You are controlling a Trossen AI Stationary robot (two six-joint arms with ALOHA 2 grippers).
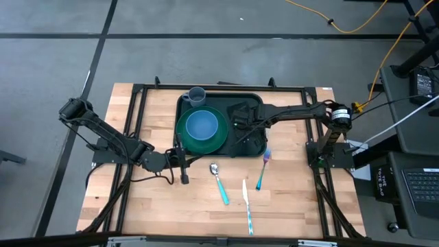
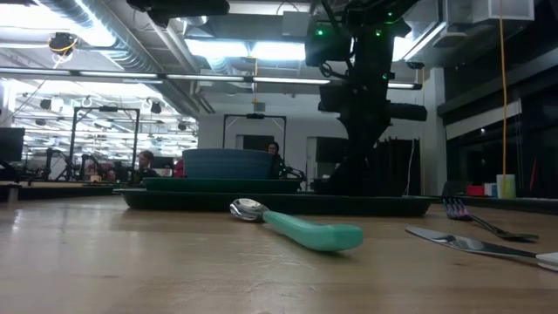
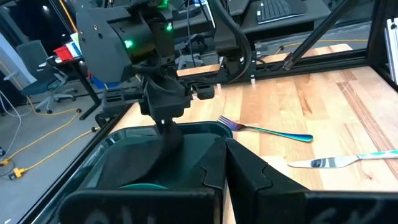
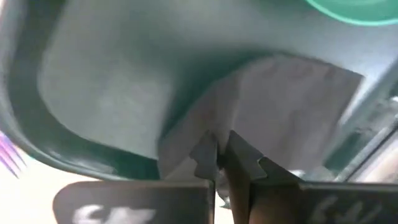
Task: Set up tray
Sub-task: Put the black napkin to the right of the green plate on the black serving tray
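The dark green tray lies in the middle of the table. It carries a green plate with a blue bowl on it and a grey-blue cup at the far rim. My right gripper hangs over the tray's right half, shut on a dark napkin. My left gripper is shut above the tray's near left corner. My right gripper pinches the napkin's upper edge between its two fingers, coming steeply from above. The napkin hangs slack below the fingers, and its lower part rests on the tray's floor. My left gripper hangs well above the tray's rim and does not touch it.
On the bare wood near the tray lie a spoon with a teal handle, a knife and a fork, side by side. A black frame runs round the table. Cables and a laptop lie to the right of the table.
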